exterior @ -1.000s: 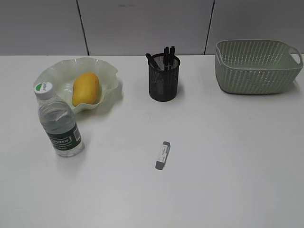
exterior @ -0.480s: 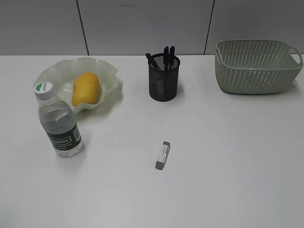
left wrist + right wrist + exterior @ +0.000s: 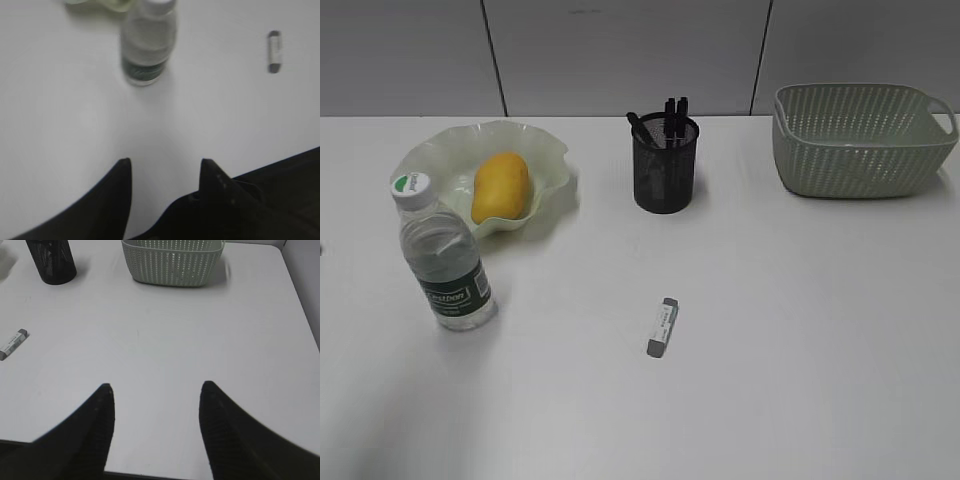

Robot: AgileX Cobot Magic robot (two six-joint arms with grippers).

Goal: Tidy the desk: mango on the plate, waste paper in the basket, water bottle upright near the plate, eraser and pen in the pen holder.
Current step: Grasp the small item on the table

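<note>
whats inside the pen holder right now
Dark pens stick up out of the pen holder, their tops leaning against its rim. The mesh hides its lower part, so whatever lies at the bottom cannot be seen. The eraser lies on the desk, not inside.

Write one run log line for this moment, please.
mango on plate | water bottle upright | eraser on desk | both end effectors open

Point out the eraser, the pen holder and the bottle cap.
Eraser [image 3: 662, 327], exterior view, middle of its paper sleeve.
Pen holder [image 3: 665, 172], exterior view, front of the mesh wall.
Bottle cap [image 3: 412, 187], exterior view, top face by the green mark.
</note>
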